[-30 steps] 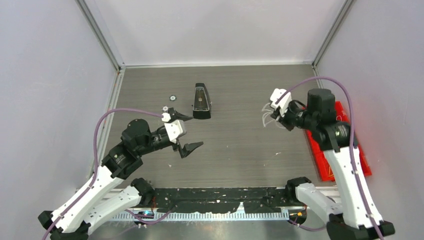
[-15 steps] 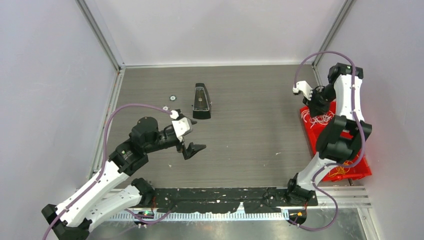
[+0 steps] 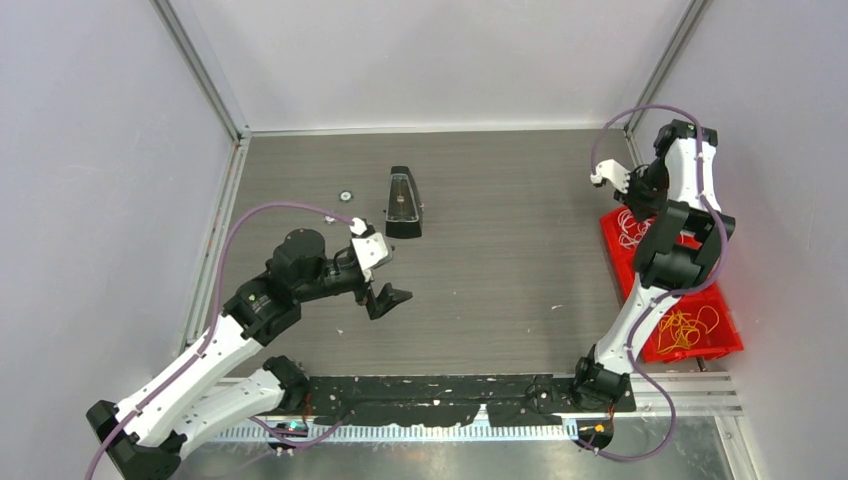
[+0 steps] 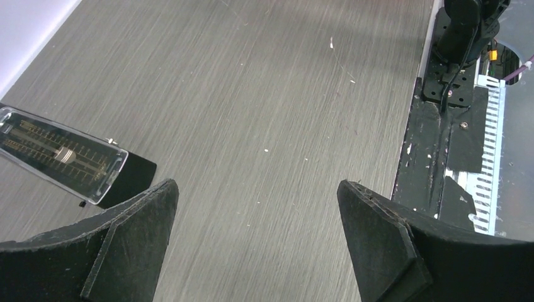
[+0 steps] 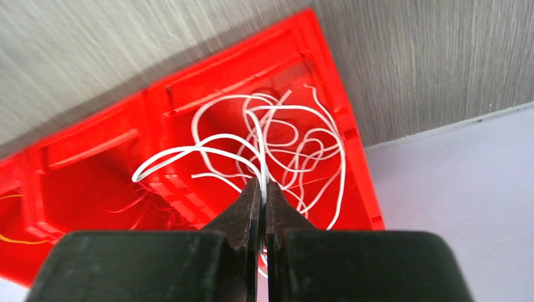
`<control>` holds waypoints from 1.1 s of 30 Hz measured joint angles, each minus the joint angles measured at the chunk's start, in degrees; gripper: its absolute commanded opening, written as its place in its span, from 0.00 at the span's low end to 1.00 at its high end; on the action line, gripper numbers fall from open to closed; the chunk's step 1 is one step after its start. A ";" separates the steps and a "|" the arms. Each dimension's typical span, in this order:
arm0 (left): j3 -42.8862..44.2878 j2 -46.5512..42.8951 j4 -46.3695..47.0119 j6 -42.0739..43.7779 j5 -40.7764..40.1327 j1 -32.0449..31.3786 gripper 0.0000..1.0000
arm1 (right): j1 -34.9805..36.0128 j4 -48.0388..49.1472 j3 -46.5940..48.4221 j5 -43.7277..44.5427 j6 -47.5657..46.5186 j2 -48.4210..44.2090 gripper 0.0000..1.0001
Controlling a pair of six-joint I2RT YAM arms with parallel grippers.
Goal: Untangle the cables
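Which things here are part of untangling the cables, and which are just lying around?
Part of the job: white cables, pinched in the shut right gripper; orange cables; red bin holding both.
Lying about: metronome; small round disc near it. The open left gripper holds nothing.

Left hand [image 4: 255, 189] agape, right hand [image 5: 263, 182] clamped

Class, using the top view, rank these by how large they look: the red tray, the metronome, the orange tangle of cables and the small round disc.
1. red tray
2 and 3. metronome and orange tangle: they look too alike to rank.
4. disc
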 measured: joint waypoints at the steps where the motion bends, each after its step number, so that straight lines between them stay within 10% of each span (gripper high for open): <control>1: 0.33 0.22 -0.44 0.17 -0.17 0.00 1.00 | -0.26 1.01 0.20 0.61 -0.24 0.72 0.06; 8: 2.14 0.50 -1.92 1.22 -1.16 0.00 1.00 | -2.03 11.69 -2.73 5.46 -1.92 2.67 0.16; 22: 2.32 0.94 -3.98 3.23 -2.73 0.00 1.00 | -2.38 18.21 -7.76 7.08 -1.14 2.86 0.75; 33: 2.32 -1.40 -4.13 3.69 -4.17 0.44 1.00 | -1.79 12.33 -7.37 -0.11 2.47 -10.69 0.66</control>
